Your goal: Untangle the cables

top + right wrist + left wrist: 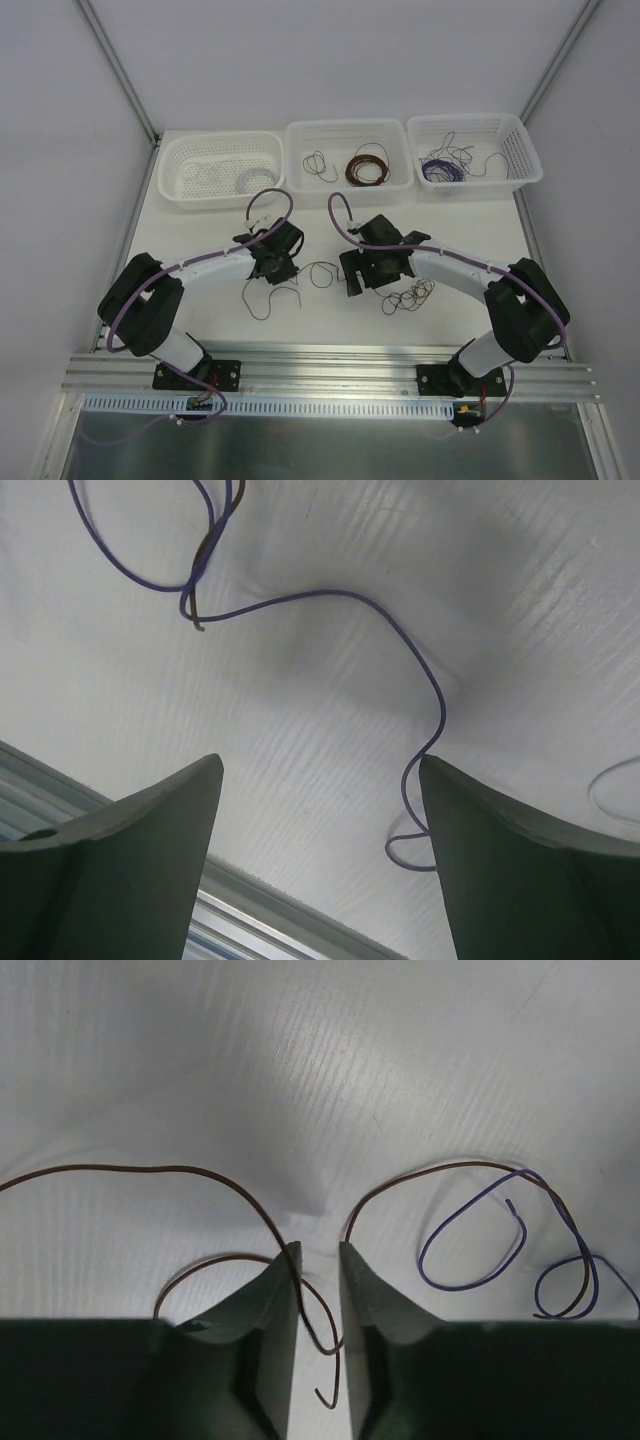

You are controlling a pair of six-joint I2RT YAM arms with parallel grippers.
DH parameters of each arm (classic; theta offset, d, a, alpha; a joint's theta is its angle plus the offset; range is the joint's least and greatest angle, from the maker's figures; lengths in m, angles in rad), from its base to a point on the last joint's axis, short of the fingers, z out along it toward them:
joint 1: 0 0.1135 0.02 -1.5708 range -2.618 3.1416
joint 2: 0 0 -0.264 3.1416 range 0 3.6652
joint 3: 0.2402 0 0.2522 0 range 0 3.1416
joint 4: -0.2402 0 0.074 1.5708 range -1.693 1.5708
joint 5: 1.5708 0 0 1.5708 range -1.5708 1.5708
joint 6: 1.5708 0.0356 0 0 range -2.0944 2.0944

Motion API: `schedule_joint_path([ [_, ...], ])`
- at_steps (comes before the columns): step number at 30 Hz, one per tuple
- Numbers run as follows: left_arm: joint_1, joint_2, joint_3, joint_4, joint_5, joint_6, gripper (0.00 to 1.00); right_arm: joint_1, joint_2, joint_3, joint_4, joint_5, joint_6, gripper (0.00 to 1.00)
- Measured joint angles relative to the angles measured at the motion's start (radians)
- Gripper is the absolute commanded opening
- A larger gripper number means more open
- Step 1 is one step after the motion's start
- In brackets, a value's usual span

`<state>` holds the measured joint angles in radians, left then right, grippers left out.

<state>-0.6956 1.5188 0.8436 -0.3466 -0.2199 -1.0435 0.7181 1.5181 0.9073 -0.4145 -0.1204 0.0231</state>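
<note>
On a white counter [180,225] boxed in by pale grey walls [60,150], three white baskets [347,125] line the far edge and a metal rail [330,370] the near one. The cables [318,273] lie loose on the counter between the two tools, with more scribbled just right of the right tool [360,280]. The left tool [320,1260] has its jaws narrowly parted, and a brown wire [200,1172] runs through the slim gap. The right tool [320,765] gapes wide and grips nothing, a purple wire [400,640] trailing along its right finger.
</note>
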Motion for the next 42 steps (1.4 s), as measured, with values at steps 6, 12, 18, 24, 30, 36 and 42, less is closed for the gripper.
schedule_joint_path([
  [6, -0.005, -0.049, -0.022, 0.005, -0.029, 0.018, 0.00, 0.000, 0.047, 0.000, 0.008, 0.012, -0.001, 0.72],
  [12, -0.005, -0.182, -0.035, -0.002, -0.060, 0.062, 0.00, 0.000, 0.055, 0.001, 0.005, 0.070, 0.005, 0.36],
  [18, 0.010, -0.262, -0.035, -0.030, -0.092, 0.122, 0.00, 0.000, 0.051, 0.001, -0.014, 0.144, 0.013, 0.01],
  [24, 0.168, -0.373, -0.035, -0.121, -0.140, 0.227, 0.00, -0.028, -0.054, -0.039, -0.040, 0.198, 0.040, 0.01],
  [30, 0.463, -0.552, -0.033, -0.190, -0.196, 0.360, 0.00, -0.226, -0.261, -0.120, -0.069, 0.177, 0.086, 0.01],
  [36, 0.595, -0.593, 0.015, -0.252, -0.231, 0.474, 0.00, -0.393, -0.387, -0.129, -0.108, 0.124, 0.101, 0.01],
  [42, 0.605, -0.568, 0.149, -0.286, -0.174, 0.535, 0.00, -0.401, -0.394, -0.128, -0.126, 0.034, 0.104, 0.26],
])
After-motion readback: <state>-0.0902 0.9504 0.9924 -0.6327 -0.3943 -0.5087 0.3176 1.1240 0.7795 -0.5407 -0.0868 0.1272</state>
